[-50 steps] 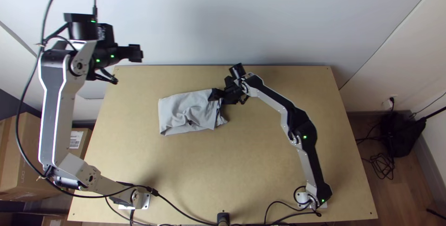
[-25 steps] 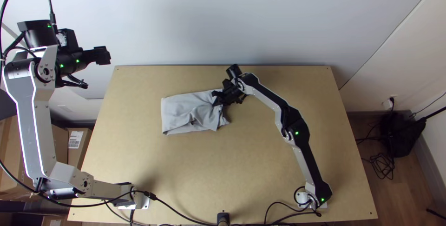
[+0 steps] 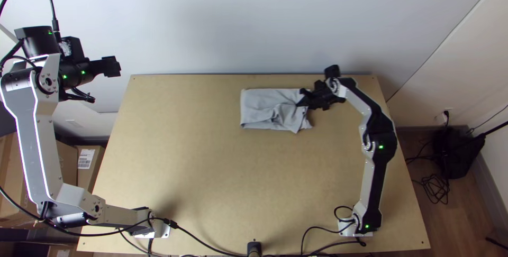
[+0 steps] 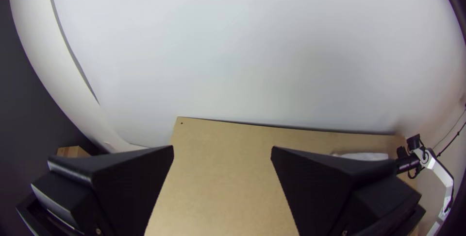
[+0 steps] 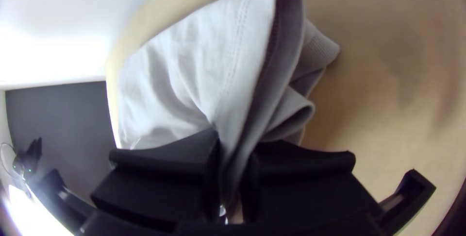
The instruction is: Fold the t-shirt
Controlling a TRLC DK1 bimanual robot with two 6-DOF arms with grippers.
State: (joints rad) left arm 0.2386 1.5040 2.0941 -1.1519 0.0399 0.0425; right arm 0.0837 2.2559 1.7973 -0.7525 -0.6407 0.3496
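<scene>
The grey t-shirt (image 3: 264, 110) lies as a compact folded rectangle toward the table's far side, right of the middle, wrinkled near its right end. My right gripper (image 3: 302, 100) is at that right end. In the right wrist view, my right gripper (image 5: 234, 168) is shut on layered cloth of the t-shirt (image 5: 194, 66), whose hem and folded layers bulge beyond the fingers. Off the table's far left corner, my left gripper (image 3: 117, 66) is up in the air. The left wrist view has my left gripper (image 4: 222, 153) open, its fingers wide apart with nothing between them.
The light wooden table (image 3: 211, 183) has bare surface left of and in front of the cloth. A pale wall (image 3: 238, 24) rises behind its far edge. Black cables (image 3: 211, 244) run along the near edge, and cardboard boxes (image 3: 87, 164) stand at the left.
The right gripper has carried the t-shirt to the right and slightly toward the far edge, the cloth keeping its folded shape. The left arm has swung left, away from the table.
</scene>
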